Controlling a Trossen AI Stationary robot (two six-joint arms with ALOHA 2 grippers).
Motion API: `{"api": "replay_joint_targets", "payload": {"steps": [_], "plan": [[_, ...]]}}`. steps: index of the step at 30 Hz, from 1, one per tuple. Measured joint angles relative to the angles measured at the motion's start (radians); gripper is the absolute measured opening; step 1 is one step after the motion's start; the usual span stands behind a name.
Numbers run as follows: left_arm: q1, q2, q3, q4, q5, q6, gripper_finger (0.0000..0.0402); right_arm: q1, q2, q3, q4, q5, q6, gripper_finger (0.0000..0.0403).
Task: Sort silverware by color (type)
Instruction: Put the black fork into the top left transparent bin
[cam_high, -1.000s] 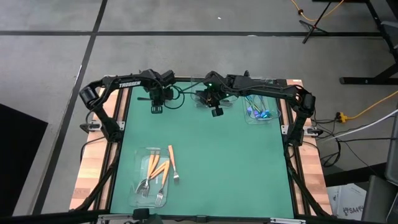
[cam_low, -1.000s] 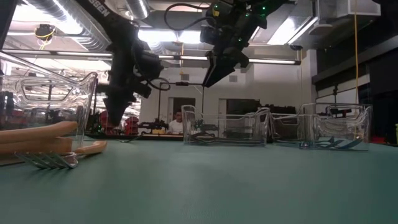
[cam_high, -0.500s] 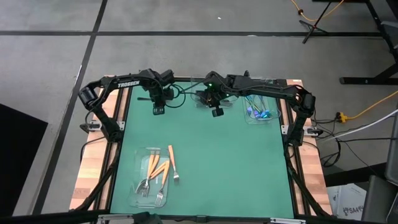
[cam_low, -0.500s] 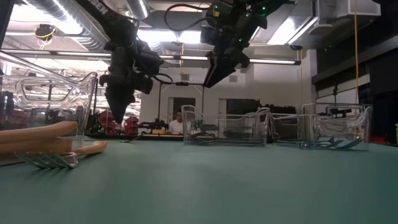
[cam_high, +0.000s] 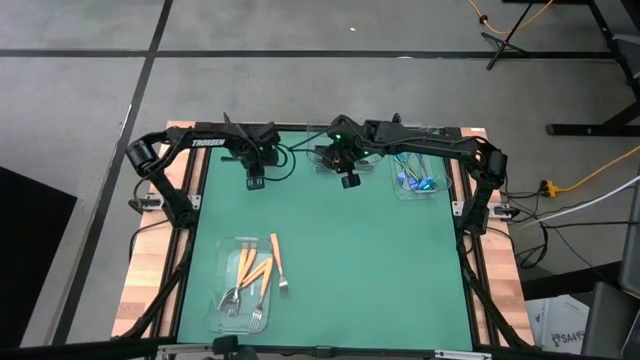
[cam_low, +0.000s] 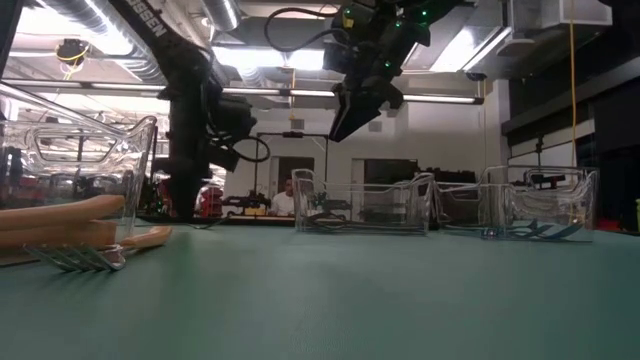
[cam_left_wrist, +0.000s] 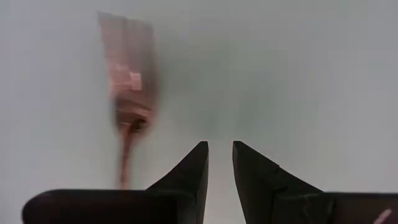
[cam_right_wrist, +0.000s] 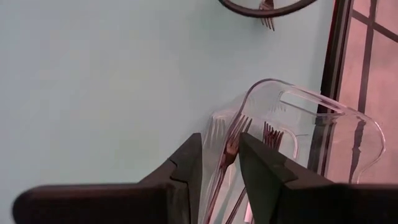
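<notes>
Nearby, orange forks (cam_high: 252, 278) fill clear tray (cam_high: 222, 318); both claws (cam_high: 255, 182) (cam_high: 349, 181) slightly parted, empty.

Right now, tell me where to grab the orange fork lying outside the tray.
Grip the orange fork mid-handle, from straight above. It lies flat on the mat beside the tray, handle pointing toward the arms, so its long sides look free, fingers across the narrow handle.

Your left gripper (cam_high: 254, 183) lower over the far-left mat than a second ago, wrist swung from tilted to plumb in the low view (cam_low: 186, 205), forearm now flatter along the table's far edge, nothing else shifted
</notes>
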Motion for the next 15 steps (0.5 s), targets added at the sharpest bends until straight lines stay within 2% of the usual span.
{"api": "replay_joint_targets", "payload": {"steps": [3,15], "plan": [[0.013,0.0,-0.016,0.048,-0.055,0.022,0.0068,0.0,0.0,0.0,0.001,0.0,0.0,0.0095],[0.075,0.0,-0.027,0.122,-0.064,0.074,0.0068,0.0,0.0,0.0,0.004,0.0,0.0,0.0095]]}}
